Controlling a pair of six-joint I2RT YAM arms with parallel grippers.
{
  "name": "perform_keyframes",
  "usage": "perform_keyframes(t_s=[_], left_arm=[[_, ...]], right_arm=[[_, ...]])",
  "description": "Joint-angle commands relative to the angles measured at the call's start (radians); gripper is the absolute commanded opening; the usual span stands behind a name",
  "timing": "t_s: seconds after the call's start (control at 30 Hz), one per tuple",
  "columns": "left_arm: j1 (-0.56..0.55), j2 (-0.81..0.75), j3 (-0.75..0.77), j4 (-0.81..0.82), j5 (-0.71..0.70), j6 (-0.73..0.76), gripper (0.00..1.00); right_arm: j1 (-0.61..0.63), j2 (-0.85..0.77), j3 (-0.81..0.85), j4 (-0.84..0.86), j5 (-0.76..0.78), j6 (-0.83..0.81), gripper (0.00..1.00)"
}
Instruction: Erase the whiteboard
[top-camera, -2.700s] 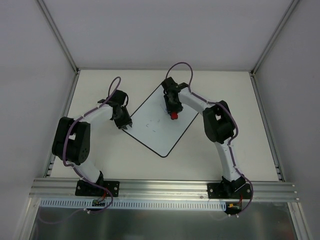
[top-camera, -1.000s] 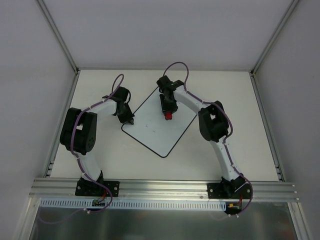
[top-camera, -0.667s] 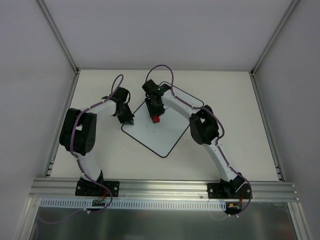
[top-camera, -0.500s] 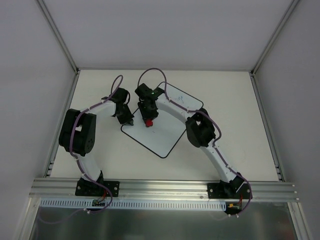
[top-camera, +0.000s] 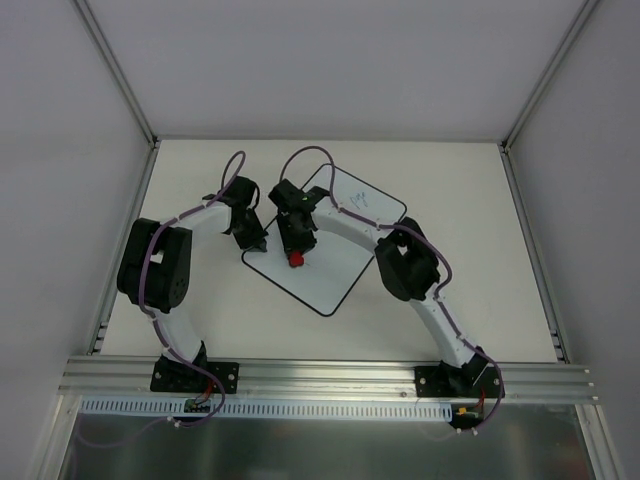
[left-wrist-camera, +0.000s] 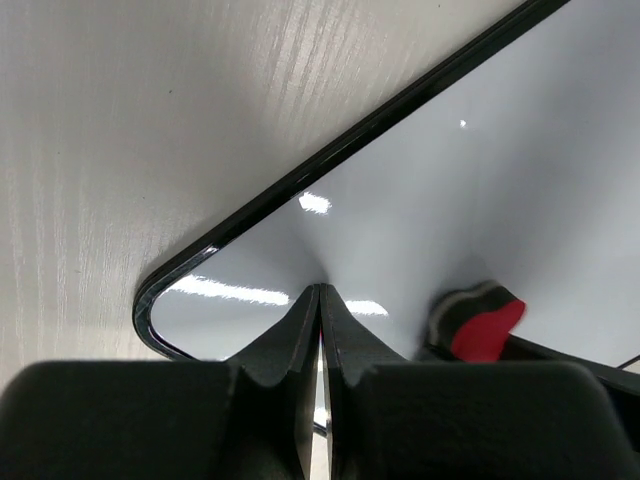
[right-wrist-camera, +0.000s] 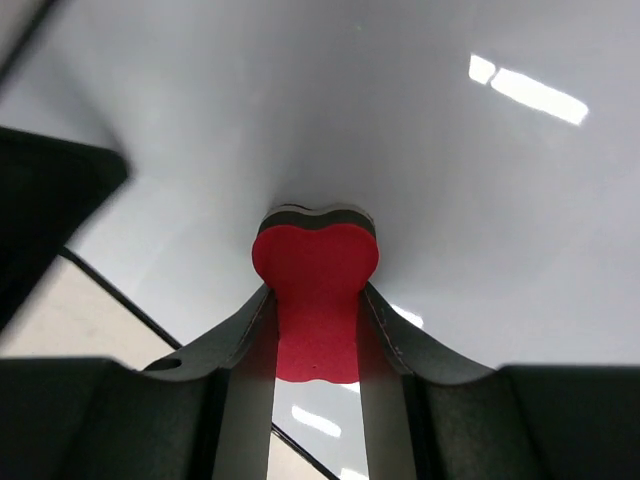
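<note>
The whiteboard (top-camera: 345, 255) lies turned like a diamond on the table, white with a thin black edge; faint blue writing (top-camera: 362, 200) shows near its far corner. My right gripper (top-camera: 297, 255) is shut on the red eraser (top-camera: 297, 260) and presses it on the board's left part. In the right wrist view the eraser (right-wrist-camera: 315, 300) is squeezed between the fingers, its dark face on the board (right-wrist-camera: 440, 170). My left gripper (top-camera: 256, 240) is shut and empty, its tips pressed on the board's left corner (left-wrist-camera: 200, 290); the eraser (left-wrist-camera: 480, 320) shows to the right of them.
The table (top-camera: 450, 170) is a pale cream surface with metal rails on the left (top-camera: 125, 250) and right (top-camera: 530, 250) and grey walls behind. An aluminium rail (top-camera: 330, 375) carries both arm bases at the near edge.
My right gripper has swept the eraser from the board's upper middle leftward and down toward the left corner, uncovering the blue writing. The left gripper has stayed on the board's left corner.
</note>
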Motion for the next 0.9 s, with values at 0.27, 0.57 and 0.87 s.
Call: perform_keyframes(t_s=[0.27,0.57,0.87], left_arm=[[0.021,0.002,-0.035,-0.078,-0.018,0.01,0.04],[0.023,-0.018,-0.04,-0.08,-0.017,0.025,0.04],[0.023,-0.041,-0.04,-0.077,-0.009,0.033,0.04]], right_arm=[[-0.078,-0.293,-0.64,0.004,0.209,0.066,0.18],[-0.064,-0.204,-0.437,-0.004,0.203,0.082,0.29],[-0.043,-0.23,-0.386,-0.015,0.243,0.051,0.54]])
